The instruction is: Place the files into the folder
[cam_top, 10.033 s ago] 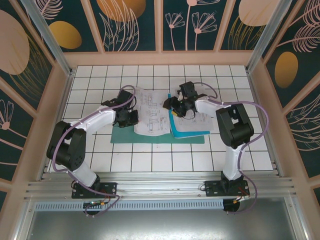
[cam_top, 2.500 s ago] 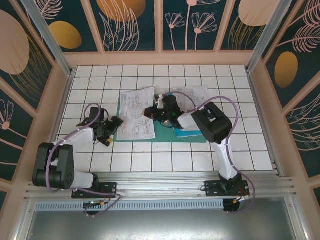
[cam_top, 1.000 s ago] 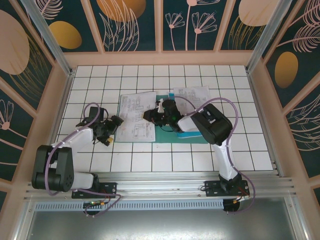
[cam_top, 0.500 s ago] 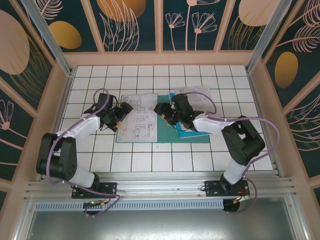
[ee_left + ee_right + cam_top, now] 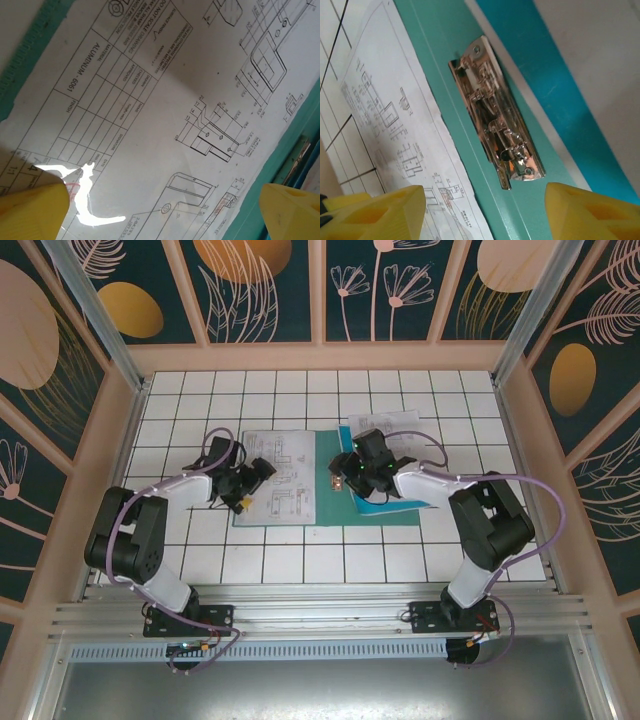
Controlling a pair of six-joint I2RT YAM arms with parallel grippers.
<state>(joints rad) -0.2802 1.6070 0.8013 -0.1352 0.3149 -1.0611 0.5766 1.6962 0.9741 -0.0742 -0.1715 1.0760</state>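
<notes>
The files (image 5: 285,475) are white sheets with line drawings, lying flat on the left half of the open teal folder (image 5: 275,519). My left gripper (image 5: 253,483) hovers open over their left edge. In the left wrist view its yellow fingertips (image 5: 30,210) straddle the printed files (image 5: 165,100) with nothing between them. My right gripper (image 5: 343,477) stands open over the folder's spine. In the right wrist view the metal clip (image 5: 492,115) sits on the folder (image 5: 445,75), the files (image 5: 395,125) to its left, and my right gripper (image 5: 485,215) is empty.
A bright cyan sheet (image 5: 378,504) lies on the folder's right side, with another white printed sheet (image 5: 385,428) on top of it. It shows in the right wrist view as the cyan sheet (image 5: 555,85). White tiled table (image 5: 200,400) all around, wooden walls at the edges.
The right gripper let go of the files and drew back right to the clip, jaws opening. The left gripper moved right onto the files' left edge. The sheets now lie straighter on the folder.
</notes>
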